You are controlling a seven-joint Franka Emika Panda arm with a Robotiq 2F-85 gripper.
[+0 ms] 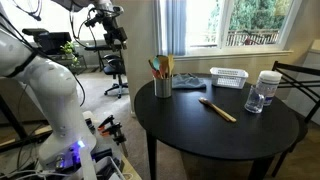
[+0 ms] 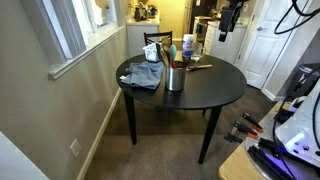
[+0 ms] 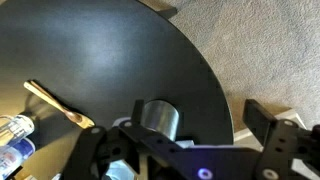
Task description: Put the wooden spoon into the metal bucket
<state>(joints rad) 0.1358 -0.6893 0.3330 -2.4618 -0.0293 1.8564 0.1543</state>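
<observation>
The round black table (image 1: 190, 140) fills both exterior views, with the robot's white arm (image 1: 45, 75) at its left in an exterior view. The gripper (image 2: 229, 20) hangs high, well apart from the tabletop, its fingers (image 3: 268, 125) spread wide in the wrist view with nothing between them. On the table's far side sits the white mesh basket (image 1: 228, 77), with the clear jar (image 1: 262, 92) to its right and the upright metal bucket (image 1: 162, 86), holding short utensils (image 1: 160, 66), to its left; the wooden spoon (image 1: 217, 109) lies flat nearer than the basket, between bucket and jar, touching neither.
</observation>
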